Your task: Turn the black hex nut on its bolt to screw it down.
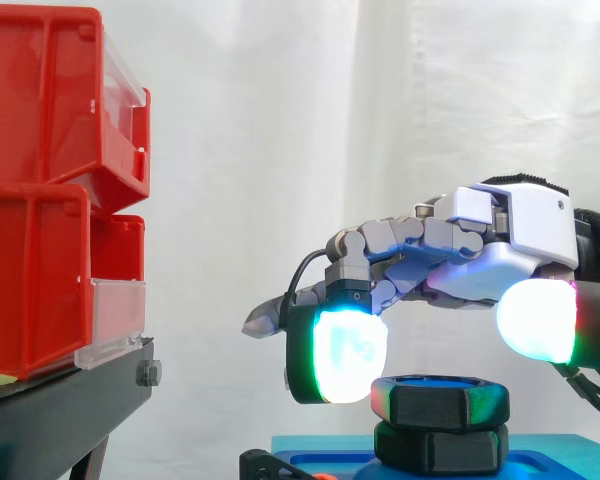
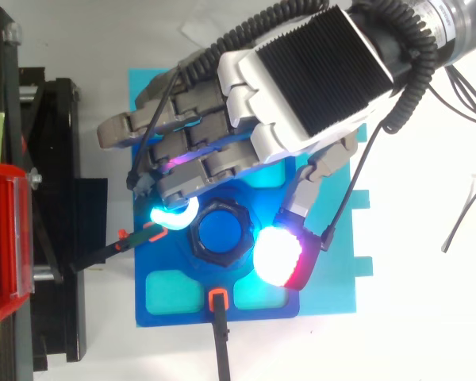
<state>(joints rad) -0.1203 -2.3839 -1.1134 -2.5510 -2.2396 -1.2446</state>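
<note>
The black hex nut point(image 1: 440, 400) point(image 2: 222, 232) sits on a blue bolt whose top shows in its middle, above a second black hex piece point(image 1: 440, 447). Both stand on a blue base plate point(image 2: 333, 278). My hand point(image 2: 301, 79) point(image 1: 510, 225) hovers over the nut, palm down, with its fingers bent downward on either side. One glowing fingertip point(image 1: 337, 355) point(image 2: 174, 216) hangs at the nut's left edge, about level with its top. The thumb pad point(image 1: 538, 320) point(image 2: 276, 255) sits to the nut's right, slightly above it. Nothing is clamped between the pads.
Red bins point(image 1: 40, 190) stack on a black stand point(image 1: 60, 400) at the left. Black clamps with orange tips point(image 2: 217, 300) reach onto the blue plate from the front and from the left. A thin loose wire point(image 2: 468, 208) lies on the white table at the right.
</note>
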